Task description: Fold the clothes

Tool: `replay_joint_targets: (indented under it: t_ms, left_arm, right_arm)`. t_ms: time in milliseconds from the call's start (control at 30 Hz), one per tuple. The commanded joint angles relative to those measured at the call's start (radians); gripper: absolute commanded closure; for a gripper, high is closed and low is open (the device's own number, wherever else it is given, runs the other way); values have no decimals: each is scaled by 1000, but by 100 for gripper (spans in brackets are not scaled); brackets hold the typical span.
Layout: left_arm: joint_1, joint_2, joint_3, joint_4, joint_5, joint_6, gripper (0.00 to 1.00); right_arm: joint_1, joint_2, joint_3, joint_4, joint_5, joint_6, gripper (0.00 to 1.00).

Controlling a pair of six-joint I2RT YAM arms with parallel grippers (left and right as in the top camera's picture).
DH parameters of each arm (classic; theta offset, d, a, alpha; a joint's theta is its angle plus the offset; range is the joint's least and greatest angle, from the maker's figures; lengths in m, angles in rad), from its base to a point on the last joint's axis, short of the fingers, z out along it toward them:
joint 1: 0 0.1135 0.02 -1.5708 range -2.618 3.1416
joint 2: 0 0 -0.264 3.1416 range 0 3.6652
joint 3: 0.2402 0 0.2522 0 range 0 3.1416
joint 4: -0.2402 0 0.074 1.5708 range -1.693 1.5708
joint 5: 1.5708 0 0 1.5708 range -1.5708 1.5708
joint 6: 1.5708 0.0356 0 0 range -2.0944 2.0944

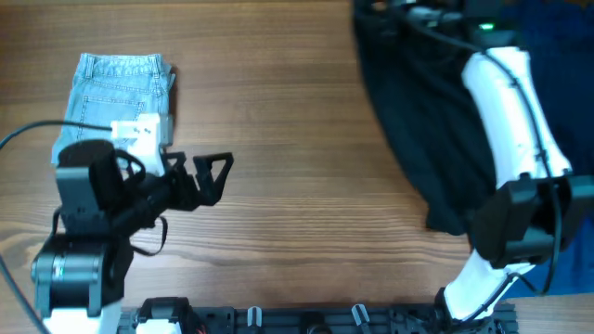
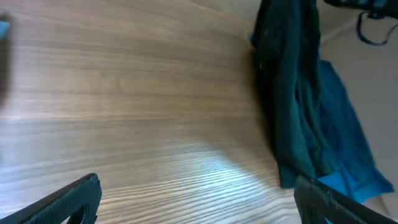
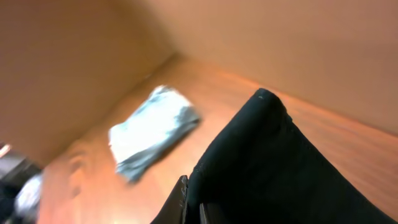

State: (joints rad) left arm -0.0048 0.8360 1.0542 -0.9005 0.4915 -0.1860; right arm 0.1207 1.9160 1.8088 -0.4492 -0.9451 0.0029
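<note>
Nearest the base, the left gripper [image 1: 221,174] is seen hovering over bare wooden table [image 1: 306,213], its jaws spread wide and nothing between them. Just behind that arm, the small light-blue denim shorts [image 1: 119,85] are laid flat in a neat folded stack at the table's left. Further out on the right, the large plain black fabric shorts [image 1: 418,121] are held up by one edge, and the right gripper [image 3: 194,210] appears to be clamped on them, though its jaws are mostly hidden by cloth. A royal-blue garment [image 2: 348,130] is glimpsed beyond, partly under the black one. The black cloth is judged light, limp and prone to bunching, so a hem corner or waistband edge is best pinched. It hangs well apart from the open left gripper.
</note>
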Motion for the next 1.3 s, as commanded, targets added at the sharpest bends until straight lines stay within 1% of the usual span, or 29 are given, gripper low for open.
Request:
replay_joint_targets:
  t_ms: [0, 67, 167, 233, 300, 333, 400, 433, 467, 500, 533, 600, 633, 700, 800, 833, 867, 967, 1000, 1033, 1100, 1167, 1200, 1267]
  left_arm:
    - [-5, -25, 18, -27, -93, 0, 0]
    - [-5, -23, 18, -36, -101, 25, 0]
    - [-5, -24, 18, -35, -137, 25, 0]
    - [-5, -23, 18, -35, -172, 25, 0]
    - [-5, -23, 18, -35, -175, 25, 0]
    - [-5, -23, 18, -35, -175, 25, 0]
    - [-5, -15, 18, -35, -175, 25, 0]
    - [-5, -5, 18, -35, -175, 25, 0]
    - [-5, 6, 18, -35, -175, 25, 0]
    - [-5, 23, 18, -35, -175, 25, 0]
    - [-5, 44, 18, -35, -175, 25, 0]
    - [-5, 82, 18, -35, -170, 25, 0]
    - [-5, 113, 18, -35, -167, 25, 0]
    - [-5, 171, 18, -35, -167, 24, 0]
    - [-5, 261, 18, -25, -145, 24, 0]
    - [-5, 281, 18, -15, -124, 24, 0]
    - [-5, 304, 18, 5, -97, 24, 0]
    - [-5, 342, 18, 52, -37, 24, 0]
    - [-5, 345, 18, 53, -27, 24, 0]
    - [-5, 346, 18, 51, -24, 24, 0]
    - [-5, 346, 18, 40, -24, 25, 0]
    - [-5, 346, 18, 34, -24, 25, 0]
    - [-5, 346, 18, 34, -24, 25, 0]
    - [-5, 346, 18, 37, -24, 25, 0]
  right_arm:
    - [119, -107, 14, -9, -10, -35, 96]
    - [174, -137, 14, -25, 13, -50, 96]
    - [227, -188, 14, -44, 94, -56, 96]
    - [240, -224, 14, -61, 202, -55, 96]
    - [240, -235, 14, -81, 307, -56, 94]
    - [240, -237, 14, -109, 393, -56, 91]
    - [240, -230, 13, -171, 429, -88, 84]
    - [240, -225, 13, -192, 429, -114, 66]
    - [240, -225, 13, -195, 430, -129, 43]
    - [240, -224, 13, -197, 435, -136, 31]
    - [240, -224, 13, -200, 465, -134, 27]
    - [240, -224, 13, -219, 532, -131, 24]
    - [240, -223, 13, -235, 576, -130, 20]
    - [240, -213, 13, -266, 673, -100, 19]
    - [227, -171, 8, -337, 859, 2, 23]
    - [211, -145, 2, -370, 906, 52, 28]
    - [188, -111, -7, -405, 929, 114, 35]
    - [113, 6, -20, -478, 917, 243, 46]
    - [97, 32, -20, -490, 901, 254, 46]
    - [75, 75, -20, -513, 842, 255, 46]
    - [45, 144, -20, -561, 689, 223, 38]
    - [37, 205, -20, -613, 556, 190, 35]
    - [39, 233, -21, -636, 493, 153, 31]
    - [46, 258, -32, -636, 474, 142, 28]
